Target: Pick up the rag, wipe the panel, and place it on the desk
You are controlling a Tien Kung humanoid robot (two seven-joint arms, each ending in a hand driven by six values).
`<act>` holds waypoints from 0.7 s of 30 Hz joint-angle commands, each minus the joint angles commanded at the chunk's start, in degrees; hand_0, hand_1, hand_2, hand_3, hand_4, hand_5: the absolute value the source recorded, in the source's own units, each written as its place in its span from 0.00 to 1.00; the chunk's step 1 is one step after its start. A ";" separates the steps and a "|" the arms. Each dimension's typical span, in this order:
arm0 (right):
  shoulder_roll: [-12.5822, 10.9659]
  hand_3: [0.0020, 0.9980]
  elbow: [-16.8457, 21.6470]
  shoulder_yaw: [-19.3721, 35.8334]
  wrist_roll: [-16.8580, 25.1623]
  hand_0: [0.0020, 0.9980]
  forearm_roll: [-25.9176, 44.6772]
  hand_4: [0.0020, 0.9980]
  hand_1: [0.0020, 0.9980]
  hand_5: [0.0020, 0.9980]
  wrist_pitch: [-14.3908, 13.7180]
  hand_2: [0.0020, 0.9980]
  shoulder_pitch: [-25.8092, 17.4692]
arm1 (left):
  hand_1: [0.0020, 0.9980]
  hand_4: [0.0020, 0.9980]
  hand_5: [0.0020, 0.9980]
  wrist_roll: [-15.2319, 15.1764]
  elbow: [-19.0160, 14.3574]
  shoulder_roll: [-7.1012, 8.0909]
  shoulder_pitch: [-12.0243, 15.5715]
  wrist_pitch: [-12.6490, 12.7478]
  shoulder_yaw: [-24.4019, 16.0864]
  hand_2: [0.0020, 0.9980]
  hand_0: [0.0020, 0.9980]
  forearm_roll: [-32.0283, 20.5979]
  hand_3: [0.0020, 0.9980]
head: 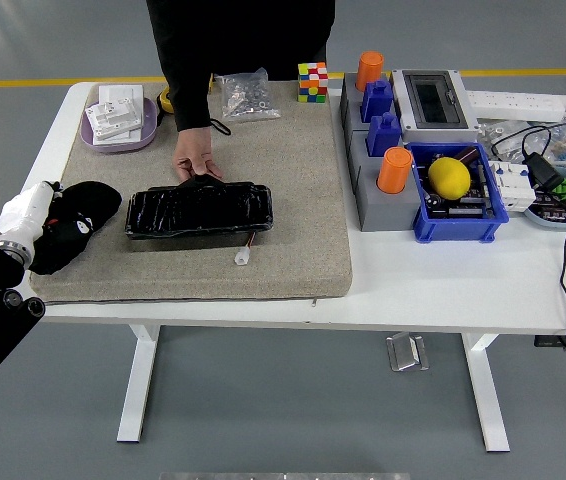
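Observation:
The black rag (pixel 83 215) lies at the left end of the tan mat (pixel 293 200). My left hand (pixel 51 228) comes in from the left edge, its white wrist just left of the rag, and its dark fingers are closed in the rag's cloth. The black glossy panel (pixel 199 210) lies flat on the mat just right of the rag. A person stands at the far side, and one hand (pixel 195 160) rests on the panel's far edge. My right arm is out of view.
A purple tray (pixel 91 138) with white parts sits at the back left, with a bag of hardware (pixel 246 95) and a colour cube (pixel 312 81) on the far part of the mat. Grey and blue bins (pixel 458 225), orange cylinders, a yellow ball and cables fill the right side. A small white connector (pixel 242 257) lies in front of the panel.

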 joint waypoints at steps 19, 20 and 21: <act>0.12 0.58 0.00 2.43 -0.54 0.72 -2.79 1.00 0.58 0.42 0.16 0.67 -0.53 | 0.19 0.29 0.00 5.15 -9.92 0.23 1.72 -1.91 -1.99 0.49 0.25 6.24 0.34; 0.11 0.58 0.00 2.51 -0.56 0.72 -2.90 1.00 0.58 0.42 0.17 0.67 -0.53 | 0.19 0.29 0.00 5.21 -10.11 0.13 1.74 -1.86 -1.94 0.49 0.25 6.25 0.34; 0.08 0.58 0.00 2.36 -0.52 0.72 -2.76 1.00 0.58 0.42 0.16 0.67 -0.52 | 0.19 0.29 0.00 5.29 -10.31 0.00 1.74 -1.83 -1.92 0.49 0.25 6.21 0.34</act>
